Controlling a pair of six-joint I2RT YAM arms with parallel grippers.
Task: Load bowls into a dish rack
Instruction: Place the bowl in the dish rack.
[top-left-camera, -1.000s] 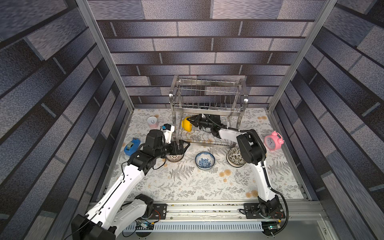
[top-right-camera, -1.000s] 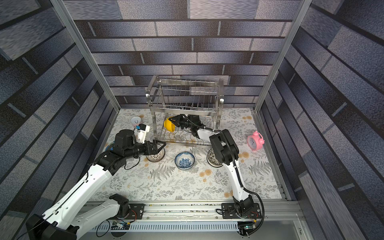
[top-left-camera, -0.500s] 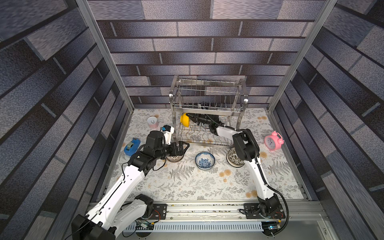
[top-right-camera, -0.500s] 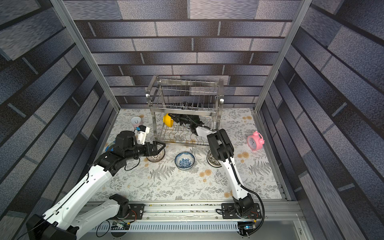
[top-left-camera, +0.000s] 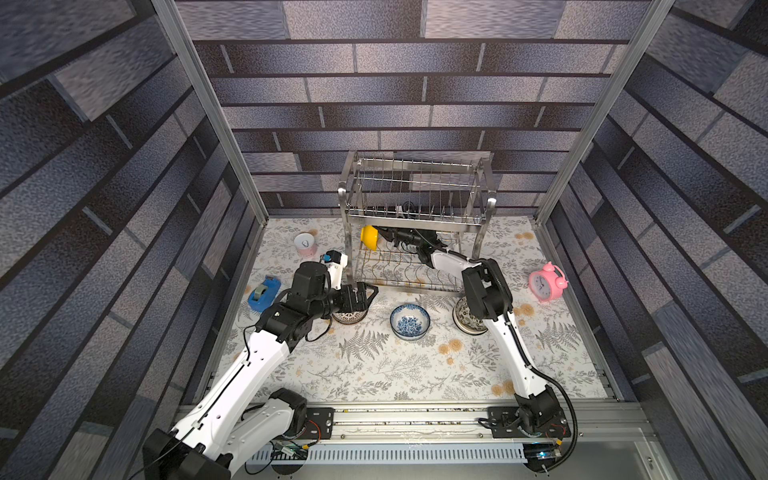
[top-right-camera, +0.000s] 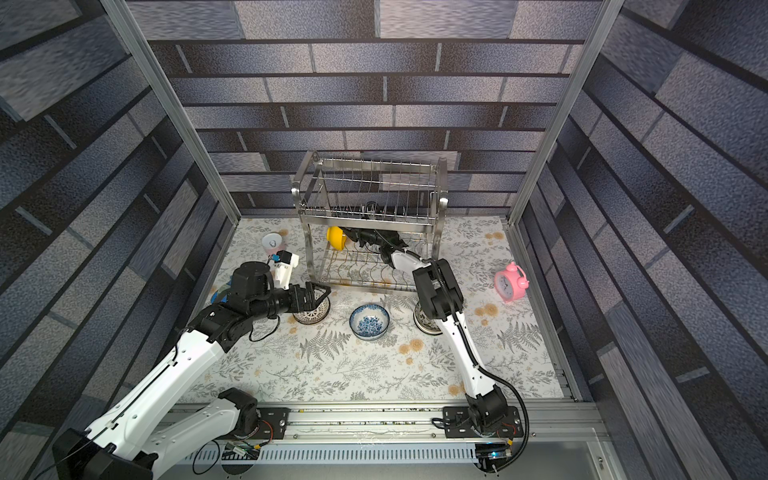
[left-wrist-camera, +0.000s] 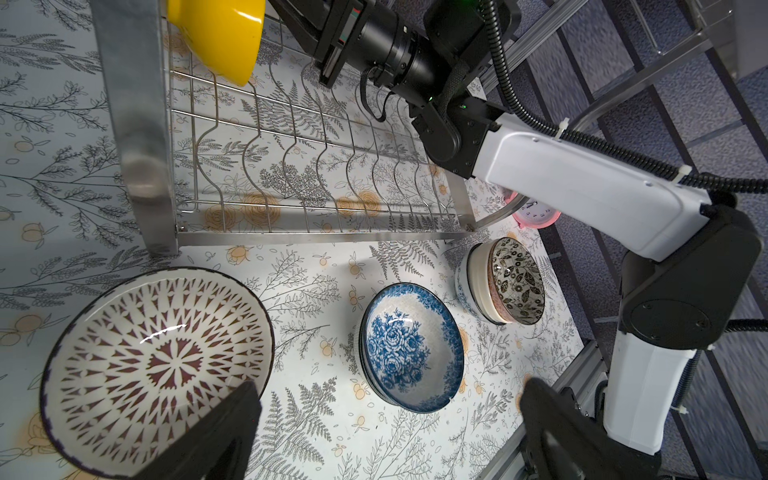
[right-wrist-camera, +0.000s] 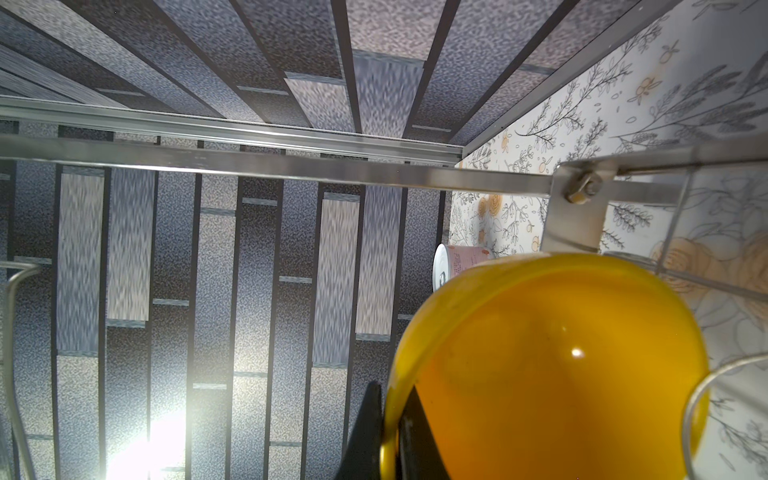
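Floral mat (top-left-camera: 374, 365) carries the rack (top-left-camera: 419, 222); in its lower tier, by the left post, the right gripper (top-left-camera: 384, 235) pinches the yellow bowl (top-left-camera: 368, 237) by its rim. Letting go before a divider wire catches it could send it rolling out. The left gripper (top-left-camera: 370, 293) hangs spread above a patterned bowl (left-wrist-camera: 158, 365).

Top pair overhead, whole scene; wrist views close, share yellow bowl (left-wrist-camera: 216, 37).

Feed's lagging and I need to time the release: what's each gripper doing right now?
Left gripper: open, holding nothing.
Right gripper: shut on the yellow bowl, pinching its rim.
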